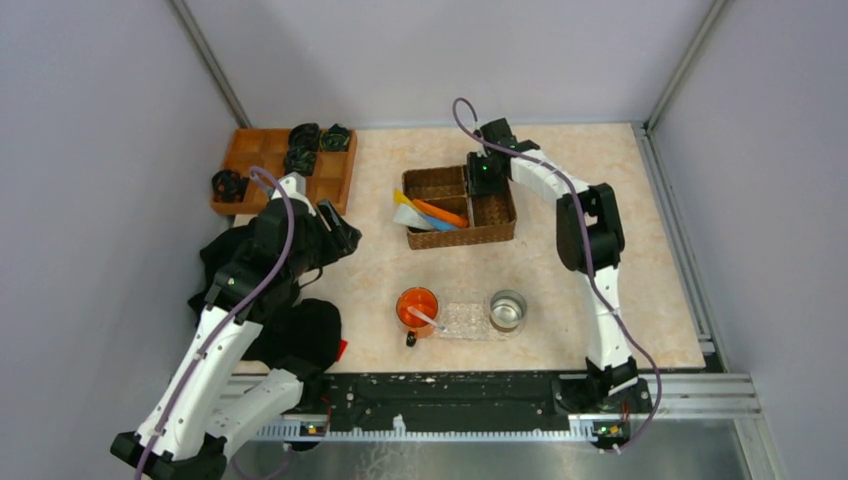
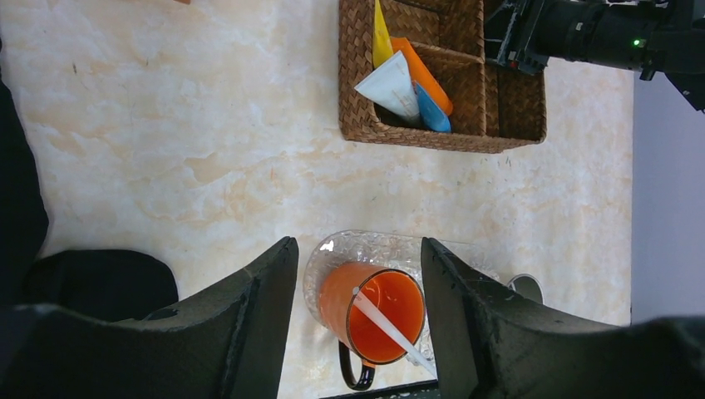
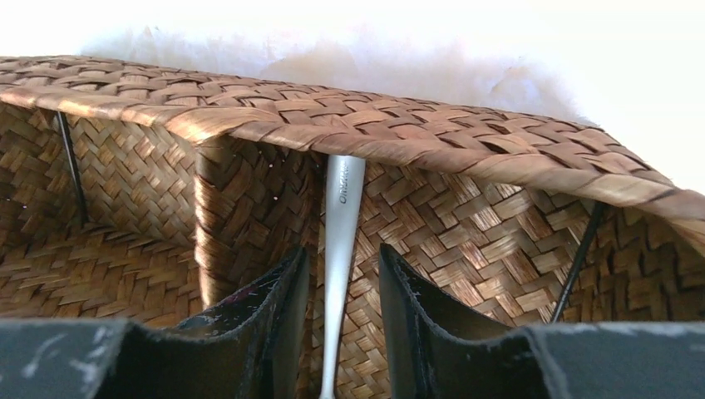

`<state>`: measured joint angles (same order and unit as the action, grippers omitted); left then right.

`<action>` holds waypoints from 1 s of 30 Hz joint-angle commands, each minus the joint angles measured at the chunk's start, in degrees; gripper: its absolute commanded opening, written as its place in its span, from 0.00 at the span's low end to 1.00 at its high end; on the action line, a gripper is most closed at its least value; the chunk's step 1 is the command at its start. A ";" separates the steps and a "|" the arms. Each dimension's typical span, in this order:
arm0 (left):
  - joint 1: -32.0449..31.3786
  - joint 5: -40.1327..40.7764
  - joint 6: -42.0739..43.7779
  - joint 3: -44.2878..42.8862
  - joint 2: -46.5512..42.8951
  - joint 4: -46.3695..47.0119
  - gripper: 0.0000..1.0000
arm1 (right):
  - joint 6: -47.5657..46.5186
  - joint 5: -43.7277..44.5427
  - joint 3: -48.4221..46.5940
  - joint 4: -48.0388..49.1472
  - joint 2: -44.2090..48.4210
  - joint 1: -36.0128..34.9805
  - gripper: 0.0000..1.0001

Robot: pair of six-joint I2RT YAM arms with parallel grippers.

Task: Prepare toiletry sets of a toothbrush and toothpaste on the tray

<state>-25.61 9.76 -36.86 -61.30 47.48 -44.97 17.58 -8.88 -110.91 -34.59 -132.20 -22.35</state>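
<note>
Mid-table, a brown woven wicker basket (image 1: pixel 470 238) with dividers. In its long front compartment, small wedge-shaped tubes (image 1: pixel 432 214) in white, blue, yellow and orange, piled together. In a back compartment, a slim white stick-like toothbrush (image 3: pixel 343 191) leaning on the wall, between the parted fingers of the right gripper (image 3: pixel 342 253).

In front of the basket, a flat rectangular tray of clear bumpy plastic (image 1: pixel 465 325). On that tray's left end, an orange mug (image 1: pixel 417 305) with a second toothbrush (image 1: pixel 426 319) inside; just beside its right end, a steel cup (image 1: pixel 507 310).

Behind and well left of the basket, an orange wooden compartment tray (image 1: pixel 262 160) holding black parts (image 1: pixel 303 150). Left of the basket, toward the front, a heap of black cloth (image 1: pixel 300 330), and between it and the basket the left gripper (image 2: pixel 357 243), jaws apart.

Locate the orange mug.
Top view: the mug sits on the tray, left end, near the front of the table; steel cup at the right end.
</note>
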 commanded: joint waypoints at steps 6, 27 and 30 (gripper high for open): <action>0.13 -2.02 -1.53 -0.26 0.02 1.29 0.62 | -2.33 -0.18 4.75 2.32 -1.61 0.14 0.36; 0.12 -0.96 -0.24 1.18 -3.30 1.22 0.62 | -2.01 14.58 10.91 6.00 4.10 -0.50 0.07; 0.20 -0.89 -0.08 1.31 -3.74 1.15 0.62 | -2.61 13.21 11.50 7.01 6.24 -0.66 0.06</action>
<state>-25.61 8.40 -37.78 -60.82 44.60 -44.51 16.64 1.08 -101.60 -26.17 -129.34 -23.79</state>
